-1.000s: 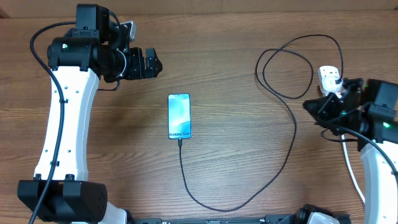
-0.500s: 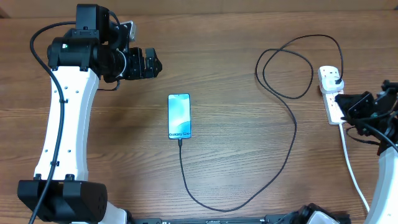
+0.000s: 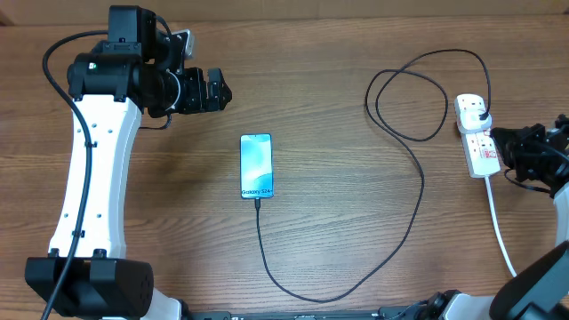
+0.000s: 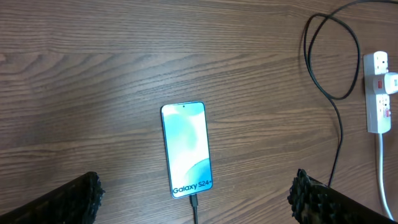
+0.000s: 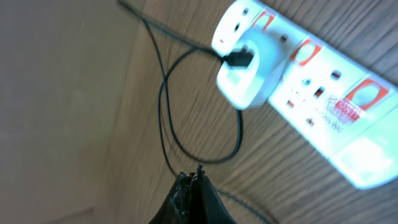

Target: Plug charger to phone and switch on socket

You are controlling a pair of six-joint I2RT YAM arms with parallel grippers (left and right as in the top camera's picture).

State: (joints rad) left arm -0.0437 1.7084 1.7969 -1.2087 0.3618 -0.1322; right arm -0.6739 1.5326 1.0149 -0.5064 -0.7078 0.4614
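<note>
Starting with the biggest thing, we see the wooden table (image 3: 338, 107) carrying everything. We take the phone (image 3: 256, 166), lying flat and face up near its middle, as our landmark; its screen is lit and reads Galaxy S24.

The left arm (image 3: 93, 169) stands well to the left of the phone. The left gripper (image 3: 222, 92) hangs beyond the phone's top edge and a little left of it, fingers spread wide with nothing between them. We judge it waits there so that its camera looks down on the phone without crowding it.

Far to the right of the phone lies the socket (image 3: 476, 133), its thick white cord (image 3: 500, 231) trailing toward the near edge. The right gripper (image 5: 193, 196) sits just beside the socket, on the side away from the phone, fingers pressed together and empty — a closed tip suits nudging a small switch, we think.

The charger (image 3: 418, 191) leaves the phone's bottom edge, where its tip appears seated. It sweeps round to the right of the phone, coils once and ends at a white adapter (image 5: 245, 71) in the socket's middle outlet, so the plugging looks done.

Smallest are the red switch marks (image 5: 303, 51) beside the outlets — we cannot tell whether the adapter's own switch is on.
</note>
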